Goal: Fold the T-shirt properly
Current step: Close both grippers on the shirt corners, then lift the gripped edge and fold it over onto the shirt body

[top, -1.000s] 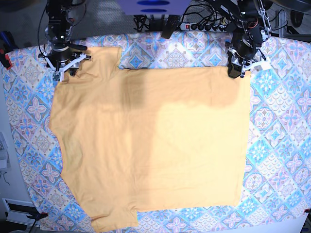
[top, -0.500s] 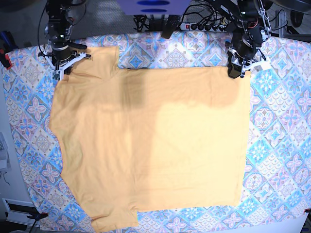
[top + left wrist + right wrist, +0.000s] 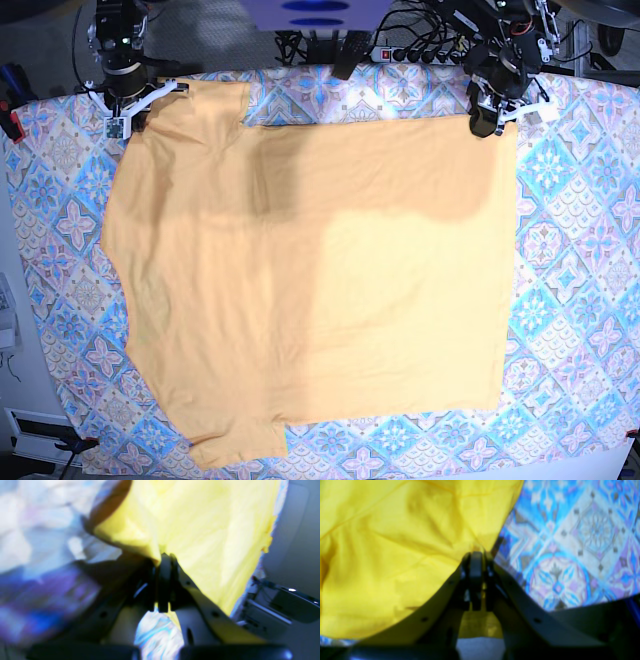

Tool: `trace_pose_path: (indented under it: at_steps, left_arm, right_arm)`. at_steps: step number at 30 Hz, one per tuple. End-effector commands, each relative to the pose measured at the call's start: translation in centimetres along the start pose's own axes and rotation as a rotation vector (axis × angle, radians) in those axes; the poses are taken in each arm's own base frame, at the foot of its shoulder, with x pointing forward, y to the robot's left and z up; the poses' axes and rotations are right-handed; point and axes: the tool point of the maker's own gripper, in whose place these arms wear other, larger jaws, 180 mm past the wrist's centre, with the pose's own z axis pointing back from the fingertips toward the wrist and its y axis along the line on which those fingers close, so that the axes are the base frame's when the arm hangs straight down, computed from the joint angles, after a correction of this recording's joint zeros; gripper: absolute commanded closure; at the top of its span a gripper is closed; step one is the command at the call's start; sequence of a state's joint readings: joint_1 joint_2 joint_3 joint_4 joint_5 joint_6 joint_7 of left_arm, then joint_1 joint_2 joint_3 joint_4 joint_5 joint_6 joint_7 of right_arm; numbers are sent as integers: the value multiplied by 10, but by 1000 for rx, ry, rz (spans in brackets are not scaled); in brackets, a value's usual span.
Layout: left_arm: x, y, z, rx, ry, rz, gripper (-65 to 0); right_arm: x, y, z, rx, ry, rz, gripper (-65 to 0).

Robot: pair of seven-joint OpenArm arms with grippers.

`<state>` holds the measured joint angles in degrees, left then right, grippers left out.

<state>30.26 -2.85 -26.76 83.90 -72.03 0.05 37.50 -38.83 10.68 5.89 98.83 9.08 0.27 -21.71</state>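
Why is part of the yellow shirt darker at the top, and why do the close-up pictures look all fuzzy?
Base view: a shadow lies across the top of the T-shirt, so that band looks browner; the rest is sharp and bright. Left wrist view: very blurry, the tablecloth is smeared into blobs. Right wrist view: softer blur, though the cloth pattern still shows; the shirt looks much yellower in both close-ups.

Covered by a blue-pink patterned tablecloth [image 3: 570, 260], lit brighter toward the near side, shaded along the far edge. Behind it, a power strip [image 3: 425, 52] amid black cables [image 3: 300, 45], over dark grey floor [image 3: 215, 35].
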Motion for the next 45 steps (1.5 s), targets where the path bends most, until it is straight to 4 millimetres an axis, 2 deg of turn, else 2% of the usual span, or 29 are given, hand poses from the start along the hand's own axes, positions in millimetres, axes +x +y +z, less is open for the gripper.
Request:
trace_pose_path:
  at_steps: [1, 6, 12, 15, 21, 25, 32, 45]
  left_arm:
    - [5, -3, 6, -5, -9, -23, 0]
    - [4, -8, 20, -17, -2, -58, 0]
    - [5, 5, 31, 18, 6, -75, 0]
    - [3, 13, 36, 35, 11, -77, 0]
    - [15, 18, 46, 29, -15, -22, 0]
    - [23, -3, 48, -30, -24, -27, 0]
    - [33, -62, 55, -167, -66, -106, 0]
    - [63, -146, 31, -350, -145, -168, 0]
  right_arm:
    - [13, -4, 4, -5, -46, 14, -2]
    - [1, -4, 14, -1, -20, 24, -2]
    - [-19, -7, 26, -2, 26, 34, -2]
    - [-25, -19, 31, -30, 36, 38, -2]
    - [-11, -25, 40, -44, -21, 46, -2]
    - [-6, -25, 40, -43, -35, 45, -2]
    - [37, -21, 25, -44, -143, 29, -2]
    - [146, -18, -18, -56, -302, -42, -2]
